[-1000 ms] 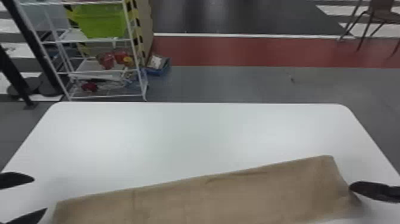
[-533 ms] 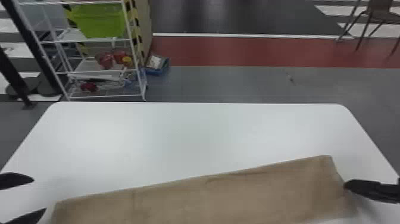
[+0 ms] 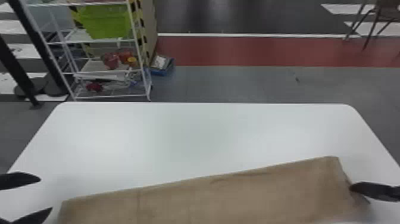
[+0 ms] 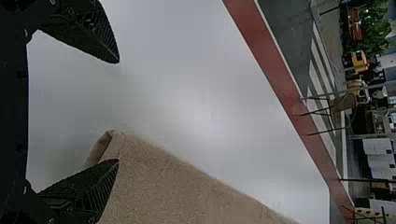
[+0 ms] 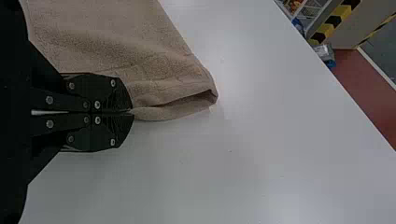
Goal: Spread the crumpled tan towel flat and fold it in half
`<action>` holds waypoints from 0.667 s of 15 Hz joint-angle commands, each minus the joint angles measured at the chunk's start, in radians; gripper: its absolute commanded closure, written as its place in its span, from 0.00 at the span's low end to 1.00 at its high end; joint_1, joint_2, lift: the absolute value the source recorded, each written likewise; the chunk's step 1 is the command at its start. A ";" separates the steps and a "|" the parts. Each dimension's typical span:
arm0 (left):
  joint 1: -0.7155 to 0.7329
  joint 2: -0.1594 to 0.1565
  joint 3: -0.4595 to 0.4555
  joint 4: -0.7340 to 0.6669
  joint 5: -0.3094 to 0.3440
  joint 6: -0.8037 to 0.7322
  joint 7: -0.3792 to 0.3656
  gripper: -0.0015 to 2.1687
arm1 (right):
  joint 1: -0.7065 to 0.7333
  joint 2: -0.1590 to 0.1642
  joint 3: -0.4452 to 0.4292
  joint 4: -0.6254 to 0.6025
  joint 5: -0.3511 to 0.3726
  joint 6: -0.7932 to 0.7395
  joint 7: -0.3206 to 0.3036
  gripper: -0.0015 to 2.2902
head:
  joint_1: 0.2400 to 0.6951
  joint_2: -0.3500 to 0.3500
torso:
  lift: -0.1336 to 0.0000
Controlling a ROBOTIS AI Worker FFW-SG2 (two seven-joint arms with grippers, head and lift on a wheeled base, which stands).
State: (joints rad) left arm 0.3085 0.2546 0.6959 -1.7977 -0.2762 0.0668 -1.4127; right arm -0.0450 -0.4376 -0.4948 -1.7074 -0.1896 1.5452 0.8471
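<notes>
The tan towel lies mostly smooth along the table's near side, its far edge slanting across the head view. My right gripper is at its right edge; in the right wrist view the gripper is shut on the towel, whose side beside the fingertips curls into a fold. My left gripper stands open at the towel's left end. In the left wrist view the same gripper has nothing between its fingers, and one finger overlaps the towel's corner, where a small flap is turned up.
The white table stretches out beyond the towel to its far edge. Past it on the floor stand a white wire shelf with a green bin, a small blue box and, at the right, a chair.
My right gripper first shifts slightly left against the towel's right edge, and that edge now looks drawn outward and creased beside it. The left gripper has stayed in place.
</notes>
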 commanded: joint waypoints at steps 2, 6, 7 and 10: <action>0.001 0.002 0.001 0.001 -0.001 0.000 0.000 0.07 | 0.108 -0.009 -0.070 -0.101 -0.044 0.027 0.027 0.62 | 1.00 0.51 | 0.08; 0.000 0.005 -0.001 0.006 -0.003 -0.003 0.000 0.07 | 0.290 -0.012 -0.157 -0.210 -0.090 0.027 0.056 0.62 | 1.00 0.50 | 0.08; 0.000 0.005 0.001 0.006 -0.003 -0.003 -0.002 0.07 | 0.332 -0.012 -0.182 -0.232 -0.102 0.027 0.070 0.62 | 1.00 0.50 | 0.08; -0.003 0.008 0.001 0.001 -0.001 -0.006 -0.002 0.07 | 0.418 -0.006 -0.232 -0.276 -0.145 0.027 0.082 0.62 | 1.00 0.48 | 0.08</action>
State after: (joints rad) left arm 0.3067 0.2616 0.6962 -1.7927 -0.2780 0.0627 -1.4143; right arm 0.3290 -0.4468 -0.7021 -1.9625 -0.3145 1.5701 0.9277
